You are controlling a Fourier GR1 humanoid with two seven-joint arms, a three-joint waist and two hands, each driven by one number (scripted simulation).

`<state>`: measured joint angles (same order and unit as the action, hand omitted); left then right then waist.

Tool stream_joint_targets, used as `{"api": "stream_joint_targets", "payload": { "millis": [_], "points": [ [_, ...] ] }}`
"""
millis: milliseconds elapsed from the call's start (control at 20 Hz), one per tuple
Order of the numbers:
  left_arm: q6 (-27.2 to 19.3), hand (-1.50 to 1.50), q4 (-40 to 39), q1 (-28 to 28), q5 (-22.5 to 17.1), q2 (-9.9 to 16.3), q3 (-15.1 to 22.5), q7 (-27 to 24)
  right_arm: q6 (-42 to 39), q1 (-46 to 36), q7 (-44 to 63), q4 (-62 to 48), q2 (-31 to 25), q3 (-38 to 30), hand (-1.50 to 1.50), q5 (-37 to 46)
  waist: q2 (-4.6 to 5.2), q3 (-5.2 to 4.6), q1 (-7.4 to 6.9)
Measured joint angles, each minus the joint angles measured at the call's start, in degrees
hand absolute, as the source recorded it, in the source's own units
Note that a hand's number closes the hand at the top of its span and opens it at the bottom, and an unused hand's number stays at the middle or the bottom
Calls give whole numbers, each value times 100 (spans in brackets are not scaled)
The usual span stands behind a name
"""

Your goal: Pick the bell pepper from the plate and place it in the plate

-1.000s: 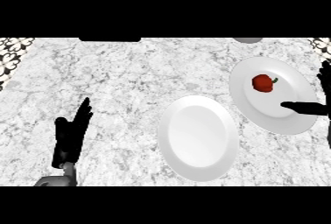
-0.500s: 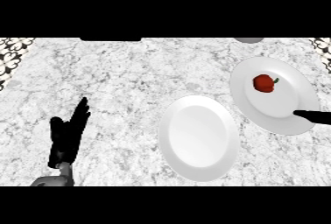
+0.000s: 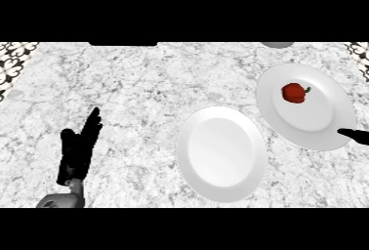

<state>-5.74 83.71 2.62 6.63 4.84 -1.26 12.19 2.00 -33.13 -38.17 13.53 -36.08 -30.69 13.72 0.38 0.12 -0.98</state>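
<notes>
Head view: bell pepper (image 3: 293,93) on far plate (image 3: 324,132); left hand (image 3: 78,151) spread; right hand (image 3: 355,135) unclear.

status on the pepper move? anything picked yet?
Done: pepper picked and placed. The bell pepper sits on the right plate. The middle plate, presumably the source, holds nothing. In hand: nothing. Only a fingertip of the right hand shows at the right plate's near rim, clear of the pepper; the left hand rests open on the counter at left. Left: only drawing the right hand away.
</notes>
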Motion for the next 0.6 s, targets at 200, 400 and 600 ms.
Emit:
{"api": "stream_joint_targets", "payload": {
  "millis": [200,400,600],
  "points": [
    [46,0,63,-95,-39,11,-18,-39,20,114,-73,-132,-231,-109,-150,-124,4,1,-14],
    [-106,0,-22,90,75,-136,73,60,49,126,-60,-263,-439,-179,-150,-194,17,7,-31],
    [-98,0,-80,52,84,-146,77,-15,167,204,-150,-348,-445,-156,-150,-186,22,8,-47]
  ]
}}
